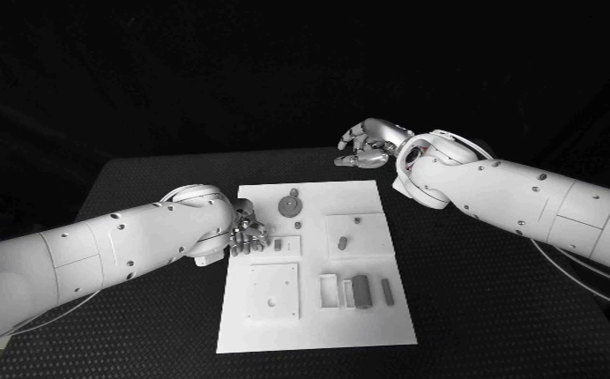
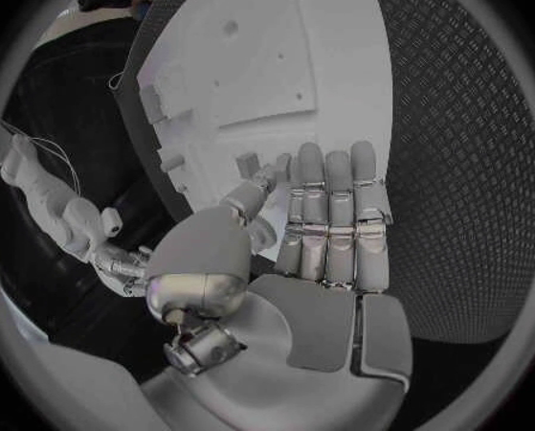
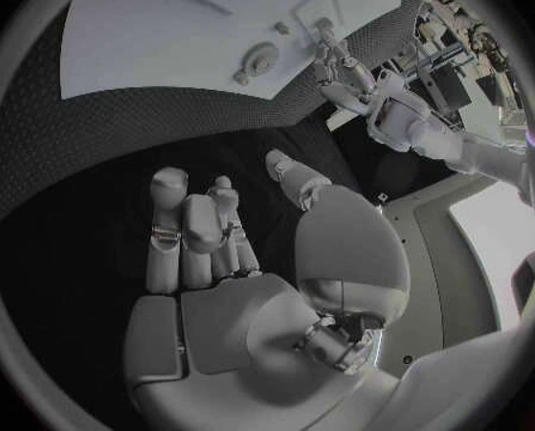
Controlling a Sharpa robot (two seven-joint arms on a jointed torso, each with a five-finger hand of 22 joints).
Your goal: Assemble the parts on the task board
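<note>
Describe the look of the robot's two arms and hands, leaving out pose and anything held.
Both arms are smooth white shells dotted with small dark screw holes and divided by thin panel seams, rounded at the wrists. The left hand and right hand are silver metal with segmented fingers; the wrist views show pale grey pads on the palms and fingers. A thin cable trails beside the right arm.

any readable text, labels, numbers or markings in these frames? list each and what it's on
None: no readable text, label, number or sign.
task board: plain white, only holes and recesses.
parts: unmarked.
left hand, right hand: nothing printed shows.
</note>
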